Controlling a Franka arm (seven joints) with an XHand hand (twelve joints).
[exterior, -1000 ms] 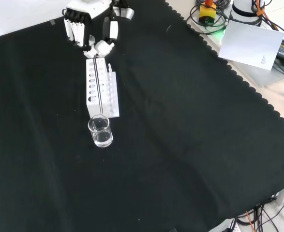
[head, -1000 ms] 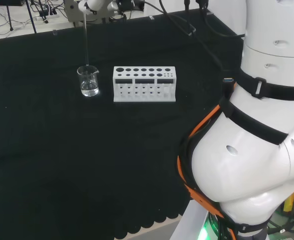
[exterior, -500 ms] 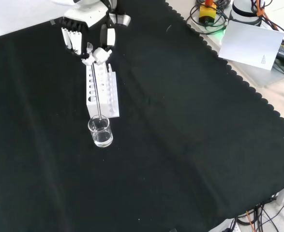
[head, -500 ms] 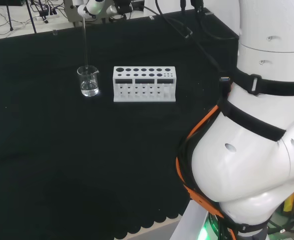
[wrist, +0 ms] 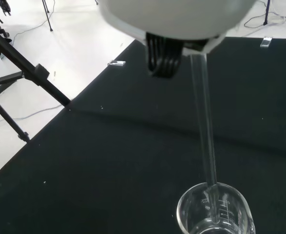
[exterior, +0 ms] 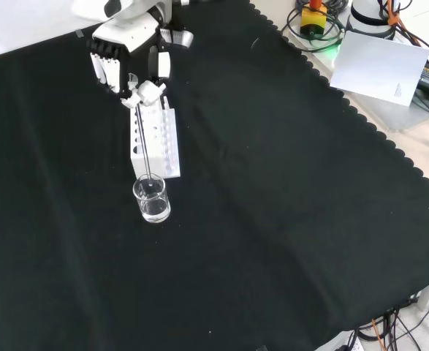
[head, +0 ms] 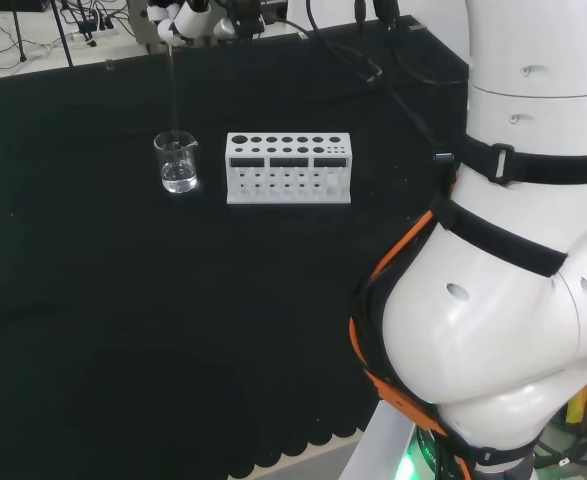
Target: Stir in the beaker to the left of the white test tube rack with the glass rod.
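Directly below the robot hand, the beaker stands on the table, just beside the white test tube rack. Its fingers pinch the glass rod, whose lower end dips into the beaker.

Hand at top of front view, fingers pointing down, thumb and fingertips pinched together.
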